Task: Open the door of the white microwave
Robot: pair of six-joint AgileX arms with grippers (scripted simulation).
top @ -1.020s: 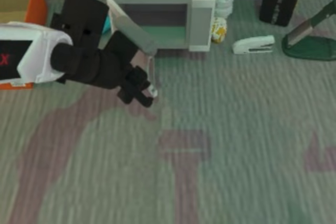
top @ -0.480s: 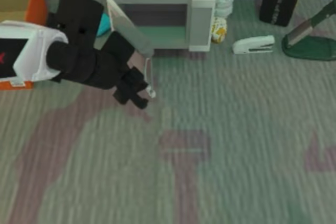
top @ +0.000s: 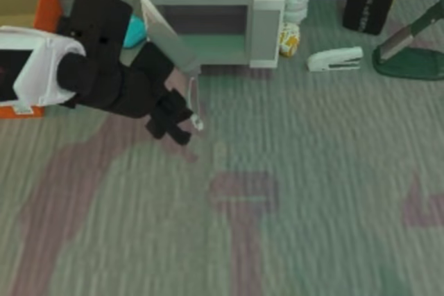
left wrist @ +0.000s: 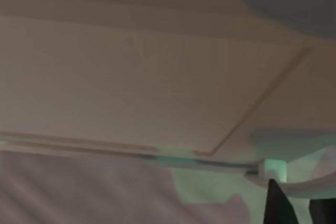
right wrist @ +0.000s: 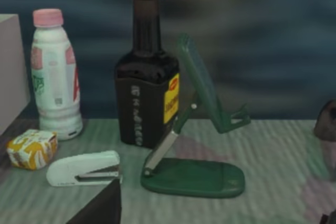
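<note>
table (top: pixel 312 192): green-mauve patterned mat | left fingers (top: pixel 182 117): clamped on door (top: pixel 170 38) handle | right: open, empty

Covered by a green-grey cloth (top: pixel 326 171) with faded mauve patches and fine ribbing across the whole tabletop. Backed by a dark blue, mottled wall (right wrist: pixel 273 40) beyond the far edge. Lit evenly and softly, with only faint shadows cast on the cloth.
</note>
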